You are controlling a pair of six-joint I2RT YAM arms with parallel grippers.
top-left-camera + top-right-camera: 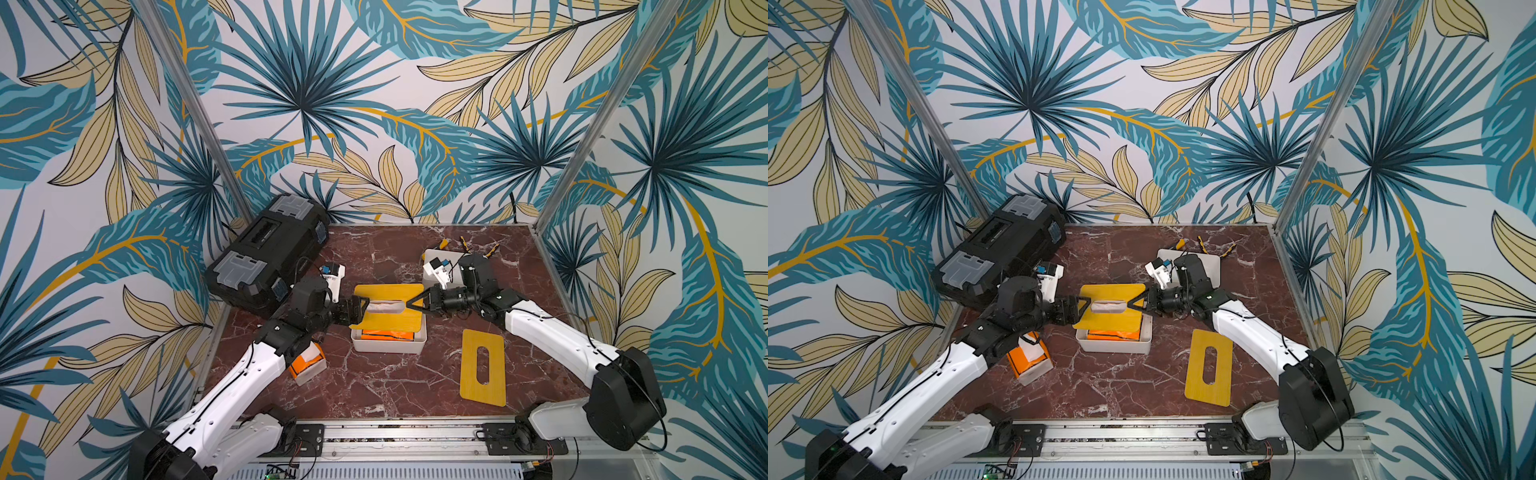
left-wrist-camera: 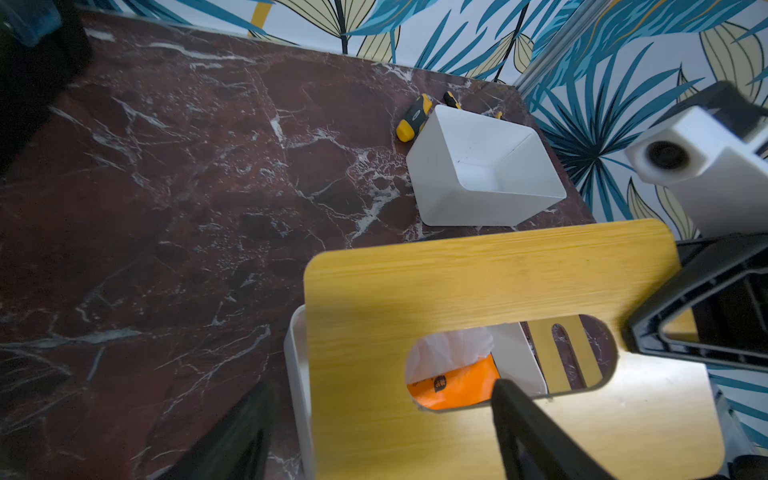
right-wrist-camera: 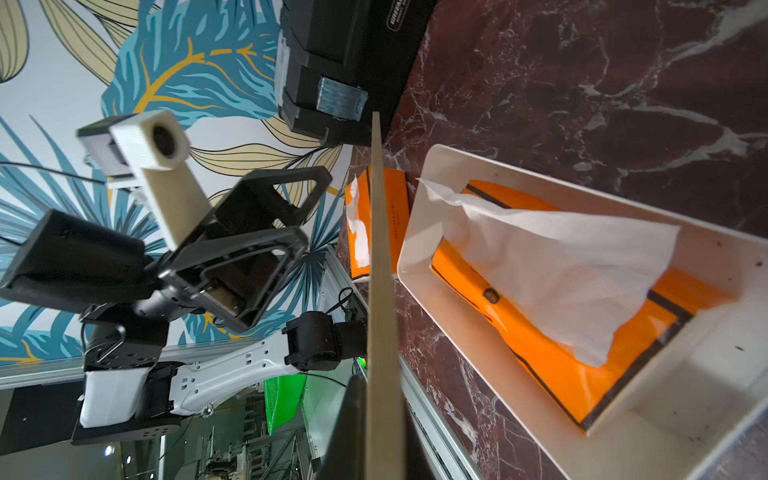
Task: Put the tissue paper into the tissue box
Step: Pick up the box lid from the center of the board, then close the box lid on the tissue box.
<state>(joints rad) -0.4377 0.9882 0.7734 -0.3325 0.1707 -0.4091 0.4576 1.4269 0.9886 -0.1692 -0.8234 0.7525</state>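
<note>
The white tissue box [image 1: 388, 347] stands mid-table. In it lies the orange tissue paper pack [image 3: 582, 374], with a white sheet [image 3: 561, 266] pulled up from it. A slotted wooden lid [image 1: 386, 321] hangs tilted over the box, and the sheet shows through its slot [image 2: 449, 345]. My right gripper [image 1: 409, 305] is shut on the lid's right end; in the right wrist view the lid [image 3: 380, 270] is seen edge-on. My left gripper [image 1: 359, 309] is open at the lid's left end, jaws wide apart, one finger [image 2: 519, 419] over the wood.
A second wooden lid [image 1: 484, 368] lies flat at front right. Another white box with an orange pack [image 1: 309, 365] sits under my left arm. A black toolbox [image 1: 266, 249] fills the back left. An empty white box [image 2: 486, 166] and screwdrivers [image 2: 413, 118] are at back right.
</note>
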